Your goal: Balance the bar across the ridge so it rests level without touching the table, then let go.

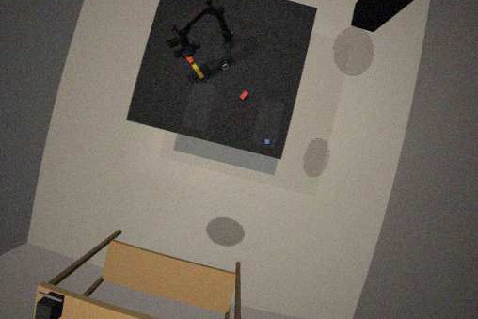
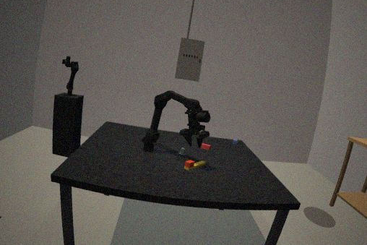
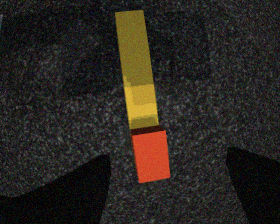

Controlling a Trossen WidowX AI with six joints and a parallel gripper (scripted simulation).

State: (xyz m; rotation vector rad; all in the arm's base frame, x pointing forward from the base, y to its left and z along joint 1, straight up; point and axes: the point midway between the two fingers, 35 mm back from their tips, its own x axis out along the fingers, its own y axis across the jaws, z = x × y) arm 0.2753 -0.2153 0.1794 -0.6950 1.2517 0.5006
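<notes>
Hovering spread and empty, the hand (image 3: pixel 164 196) lined up over the bar (image 3: pixel 139 72), frame centre, needing descent to grasp.

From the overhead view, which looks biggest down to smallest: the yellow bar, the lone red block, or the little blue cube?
1. Yellow bar, longest.
2. Lone red block.
3. Blue cube, smallest.
All three lie on the same table, so nearness hardly matters.
</notes>
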